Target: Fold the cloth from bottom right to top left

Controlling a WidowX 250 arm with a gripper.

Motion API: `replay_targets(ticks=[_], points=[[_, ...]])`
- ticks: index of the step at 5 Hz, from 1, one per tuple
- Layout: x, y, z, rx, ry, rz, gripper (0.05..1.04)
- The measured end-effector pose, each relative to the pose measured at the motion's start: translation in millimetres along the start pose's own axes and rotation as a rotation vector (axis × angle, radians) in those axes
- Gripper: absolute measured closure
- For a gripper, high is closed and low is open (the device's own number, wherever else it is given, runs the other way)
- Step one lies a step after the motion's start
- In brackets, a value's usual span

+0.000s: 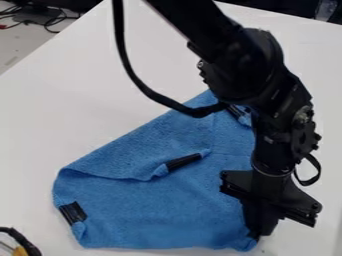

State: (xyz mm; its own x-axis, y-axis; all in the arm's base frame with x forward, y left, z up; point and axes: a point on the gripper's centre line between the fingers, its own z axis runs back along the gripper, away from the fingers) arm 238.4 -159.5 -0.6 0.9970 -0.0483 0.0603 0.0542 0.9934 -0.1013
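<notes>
Claw: one black gripper (258,236), low at the right, pointed down at the bottom right corner of the blue cloth (194,207); its tip was at or just over the fabric near that corner.
Claw, state: could not be told, neither how far open it stood nor whether it had hold of the cloth.
Item at near left: a dark curved object (23,241) with yellow-orange and metallic parts, cut by the view's lower left corner; kind could not be told.
Cloth, near part: spread flat along the lower middle of the view, its bottom edge running toward the claw.
Lower left band: one black band (73,213) on the cloth's lower left corner, a small blue tip beyond it.
Cloth, folded part: a flap lay over from the upper left side, its loose edge crossing toward the middle.
Middle band: one black band (182,161) on the flap's loose corner, set aslant on the blue.
Upper right band: one black band (235,111) at the cloth's far corner, partly behind the arm (250,75).
Arm: black, entered at the top, bent over the cloth's right side.
Arm cable: one thick black cable (139,85), looped down beside the arm.
Tabletop: white (60,125), beneath the cloth.
Far left corner: black and red wires (48,20) beyond the tabletop's edge.
</notes>
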Motion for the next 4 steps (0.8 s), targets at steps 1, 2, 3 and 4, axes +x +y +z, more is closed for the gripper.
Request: replay_targets(ticks=[1, 2, 3, 4], points=[[-1.8, -2.5, 4.0, 0.051, 0.034, 0.014, 1.003], [0.9, -0.5, 21.0, 0.115, 0.075, 0.015, 1.006], [15.2, 19.4, 47.6, 0.152, 0.054, 0.041, 1.006], [30.7, 53.9, 55.7, 0.153, 0.022, 0.050, 1.006]])
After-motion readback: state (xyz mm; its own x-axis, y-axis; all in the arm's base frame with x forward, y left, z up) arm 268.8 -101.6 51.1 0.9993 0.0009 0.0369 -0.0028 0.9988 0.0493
